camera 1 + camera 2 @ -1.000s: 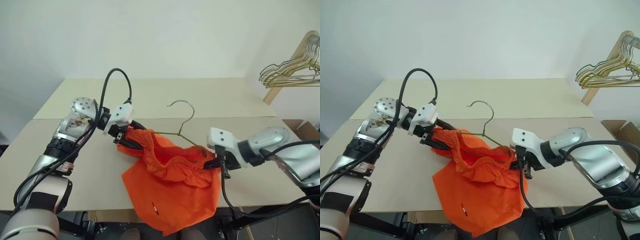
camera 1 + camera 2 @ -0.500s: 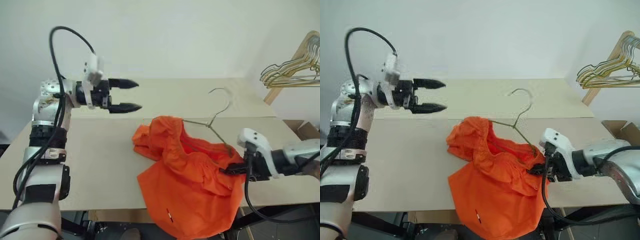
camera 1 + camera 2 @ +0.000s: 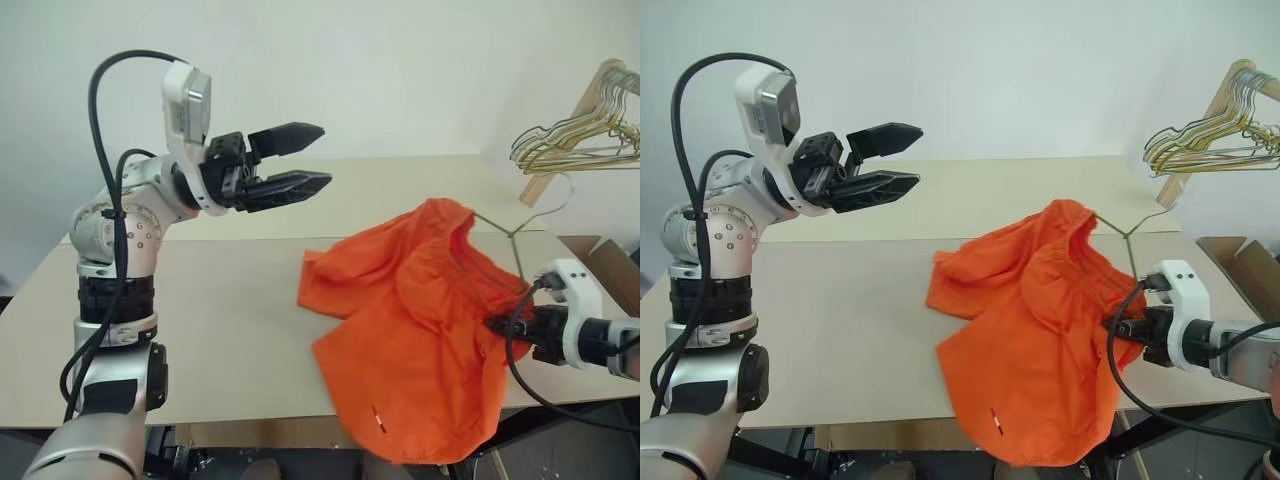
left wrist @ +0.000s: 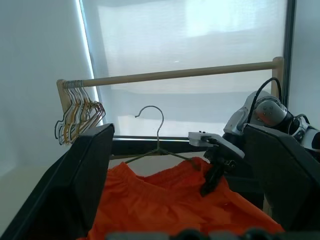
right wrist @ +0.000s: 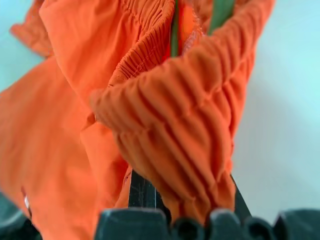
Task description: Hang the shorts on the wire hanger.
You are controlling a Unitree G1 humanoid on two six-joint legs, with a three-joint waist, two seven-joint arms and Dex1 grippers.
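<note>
Change: your left gripper (image 3: 305,160) is letting go of the shorts (image 3: 420,320) and lifting well clear above the table (image 3: 220,300); your right gripper (image 3: 497,326) is dragging shorts and hanger towards the table's right edge.
Left fingers: you are holding them spread wide, gripping nothing, pointing level towards the robot's right.
Right fingers: you are keeping them closed tight on the gathered waistband of the shorts, at the right end of the garment; the right wrist view shows the elastic bunching between them, with the hanger wire running just behind the fold.
Shorts: they are lying crumpled on the right half of the table, long axis running from the far right corner towards the near edge, waistband at the far right, one leg drooping over the near edge.
Wire hanger (image 3: 518,228): its body is sitting inside the waistband, mostly covered by fabric; the neck and hook are sticking out past the shorts, pointing away to the far right.
Spare hangers (image 3: 570,140): a bunch is hanging on a wooden rack (image 3: 580,110) beyond the table's right end, well apart from the shorts.
</note>
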